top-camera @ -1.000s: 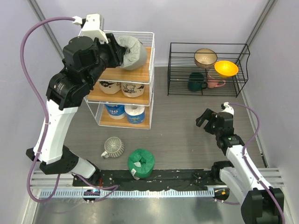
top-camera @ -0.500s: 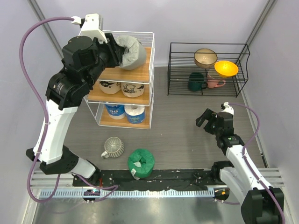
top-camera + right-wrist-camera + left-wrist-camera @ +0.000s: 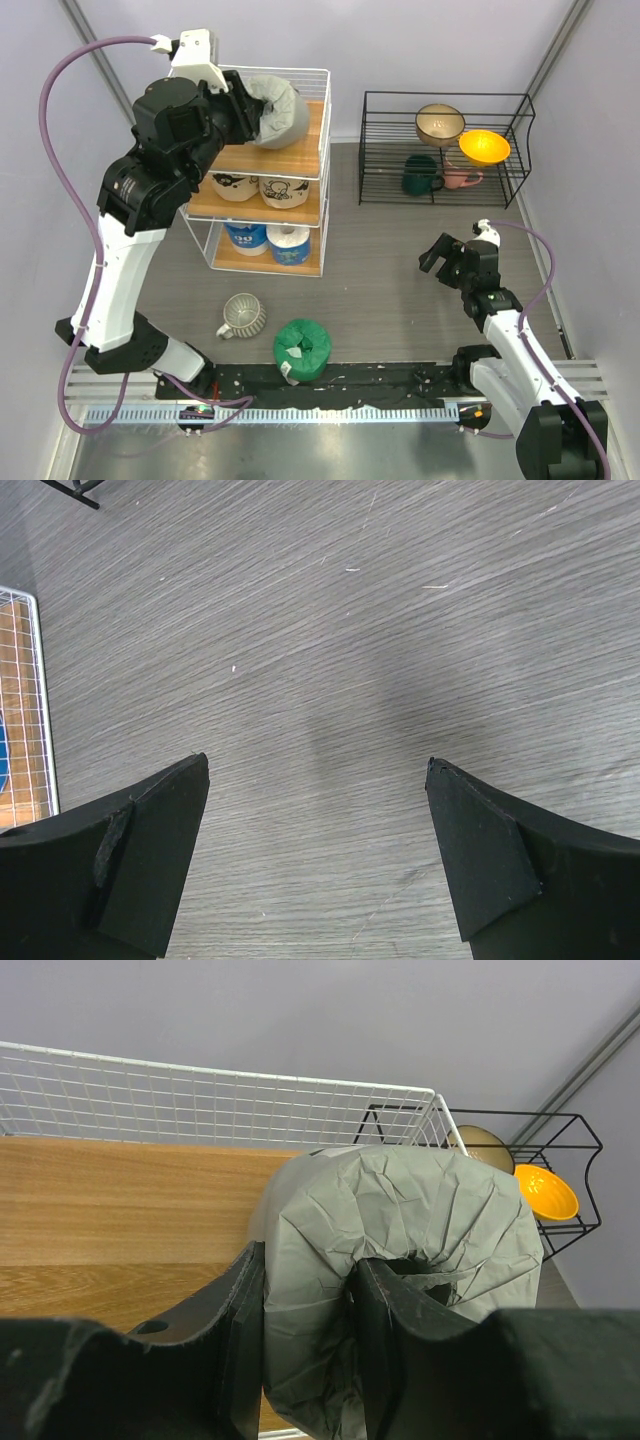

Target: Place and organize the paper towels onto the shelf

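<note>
My left gripper (image 3: 250, 112) is shut on the grey paper towel roll (image 3: 280, 112), one finger in its core, holding it over the top wooden board of the white wire shelf (image 3: 310, 135); it also shows in the left wrist view (image 3: 420, 1250). Two tan cartoon rolls (image 3: 260, 188) sit on the middle tier, a blue-white roll (image 3: 245, 237) and a white-blue roll (image 3: 290, 242) on the bottom tier. The green roll (image 3: 302, 347) lies on the table near the front edge. My right gripper (image 3: 445, 255) is open and empty above bare table (image 3: 320, 770).
A ribbed pale mug (image 3: 242, 315) lies on the table left of the green roll. A low black wire rack (image 3: 445, 150) at the back right holds bowls and mugs. A black strip runs along the near table edge.
The left gripper has held the grey roll still over the top tier. The right arm has not moved.
</note>
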`<state>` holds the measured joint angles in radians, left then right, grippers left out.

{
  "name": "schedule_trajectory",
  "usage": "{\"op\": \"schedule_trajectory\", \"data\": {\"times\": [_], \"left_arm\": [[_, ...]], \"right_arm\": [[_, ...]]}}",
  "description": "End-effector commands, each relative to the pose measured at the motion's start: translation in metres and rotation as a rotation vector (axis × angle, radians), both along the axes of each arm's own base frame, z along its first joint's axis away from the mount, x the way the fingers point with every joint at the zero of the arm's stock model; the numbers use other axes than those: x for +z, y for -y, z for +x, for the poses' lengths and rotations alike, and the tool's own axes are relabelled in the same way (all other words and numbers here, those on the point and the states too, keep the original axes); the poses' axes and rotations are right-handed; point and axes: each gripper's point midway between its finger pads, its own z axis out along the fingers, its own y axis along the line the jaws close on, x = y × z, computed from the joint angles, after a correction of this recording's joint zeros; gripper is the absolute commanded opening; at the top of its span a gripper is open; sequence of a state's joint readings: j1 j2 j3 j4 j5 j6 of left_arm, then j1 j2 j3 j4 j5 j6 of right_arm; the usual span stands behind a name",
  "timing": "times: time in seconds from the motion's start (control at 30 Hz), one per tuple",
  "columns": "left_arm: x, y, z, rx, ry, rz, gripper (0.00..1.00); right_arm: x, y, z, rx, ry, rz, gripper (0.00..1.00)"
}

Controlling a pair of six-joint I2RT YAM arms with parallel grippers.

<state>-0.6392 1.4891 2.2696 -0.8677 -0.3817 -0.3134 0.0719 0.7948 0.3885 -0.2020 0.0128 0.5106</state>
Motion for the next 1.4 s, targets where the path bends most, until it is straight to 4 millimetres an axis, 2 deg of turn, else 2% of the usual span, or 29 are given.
{"op": "schedule_trajectory", "data": {"times": [0.0, 0.17, 0.23, 0.37, 0.47, 0.83, 1.37], "left_arm": [[0.023, -0.013, -0.008, 0.024, 0.064, -0.035, 0.37], [0.019, -0.012, -0.008, 0.021, 0.056, -0.028, 0.38], [0.019, -0.013, -0.009, 0.021, 0.055, -0.030, 0.41], [0.016, -0.017, -0.010, 0.033, 0.055, -0.022, 0.57], [0.017, -0.019, -0.012, 0.034, 0.061, -0.027, 0.61], [0.008, -0.010, 0.002, 0.038, 0.057, -0.013, 0.65], [0.033, -0.005, 0.018, 0.059, 0.181, -0.092, 0.67]], "right_arm": [[0.007, -0.001, 0.007, 0.003, 0.038, -0.001, 0.96], [0.007, -0.001, 0.006, 0.003, 0.038, -0.001, 0.95], [0.008, -0.001, 0.007, 0.001, 0.042, -0.002, 0.95], [0.007, -0.001, 0.007, 0.003, 0.039, -0.001, 0.95], [0.007, -0.001, 0.007, 0.004, 0.036, -0.001, 0.96], [0.008, -0.001, 0.007, 0.006, 0.042, -0.002, 0.95], [0.007, -0.001, 0.008, 0.014, 0.032, -0.012, 0.95]]}}
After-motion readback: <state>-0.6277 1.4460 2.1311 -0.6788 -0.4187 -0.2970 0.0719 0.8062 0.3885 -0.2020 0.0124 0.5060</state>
